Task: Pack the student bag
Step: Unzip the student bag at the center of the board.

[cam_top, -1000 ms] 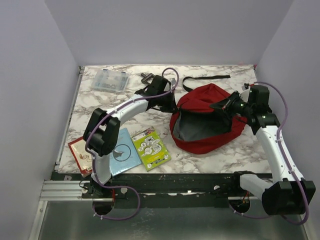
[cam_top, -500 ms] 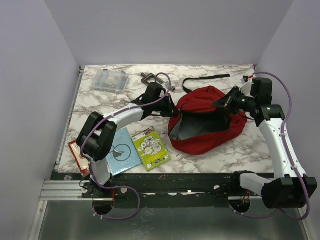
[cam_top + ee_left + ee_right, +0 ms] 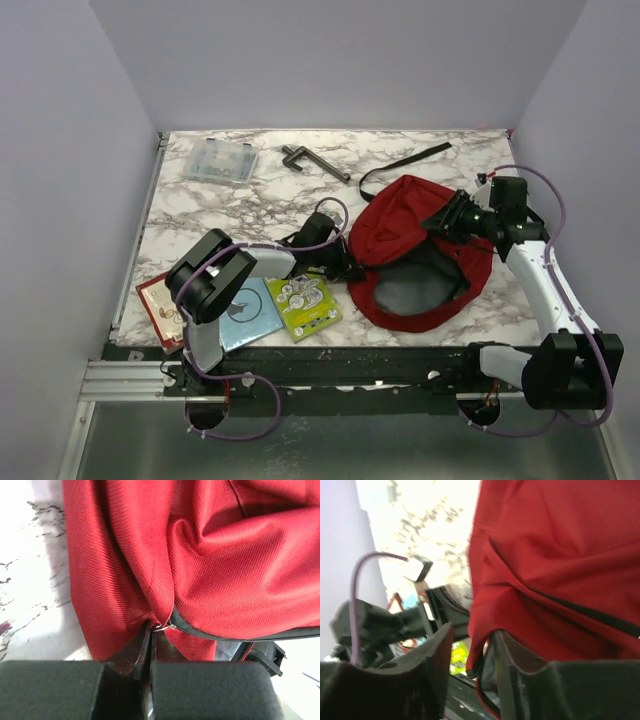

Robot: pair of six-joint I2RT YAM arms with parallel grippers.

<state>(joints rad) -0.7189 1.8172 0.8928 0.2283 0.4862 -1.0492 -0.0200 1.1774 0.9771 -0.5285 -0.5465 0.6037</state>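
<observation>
The red student bag (image 3: 405, 215) lies right of centre on the marble table, its grey-lined opening (image 3: 415, 292) facing the near edge. My left gripper (image 3: 348, 268) is at the bag's near-left rim, shut on the small metal zipper pull (image 3: 162, 627), with red fabric filling the left wrist view (image 3: 225, 555). My right gripper (image 3: 443, 220) is at the bag's right upper rim. In the right wrist view its jaws (image 3: 471, 632) stand apart, and the bag's rim (image 3: 480, 650) hangs between them against the right finger (image 3: 510, 650).
A green booklet (image 3: 305, 303), a blue book (image 3: 245, 312) and a red book (image 3: 160, 310) lie at the near left. A clear plastic box (image 3: 219, 160) and a dark T-shaped tool (image 3: 310, 160) sit at the back. The bag's black strap (image 3: 405, 160) trails toward the back.
My left gripper has moved from the bag's back left toward the near edge along its left rim. The bag's opening has swung nearer. My right gripper has dropped a little.
</observation>
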